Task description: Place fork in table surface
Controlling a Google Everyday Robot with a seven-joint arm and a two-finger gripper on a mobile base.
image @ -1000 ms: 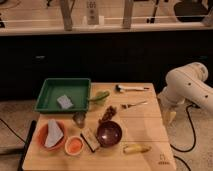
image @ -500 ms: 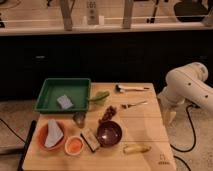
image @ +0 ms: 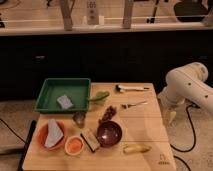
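- Silvery and slim, the fork (image: 134,105) lies flat on the pale wooden surface (image: 147,131). It is to the picture-left of my gripper (image: 171,117), clearly apart from it, and nothing holds it.
- The gripper hangs just past the surface's right edge, pointing down under the white arm (image: 187,87). I cannot tell whether it is open or closed.
- Beyond the fork, a little farther from the gripper, lies the thicker utensil (image: 131,88) with a black head and white handle.
- A banana (image: 136,149) lies picture-left of the gripper and nearer the front edge, with a dark bowl (image: 109,133) just past it.
- The green tray (image: 64,80) sits well away from the gripper, at the surface's opposite end.
- Compared with half a second and a second ago, I see no difference: the fork is in the same spot and the gripper is in the same place.
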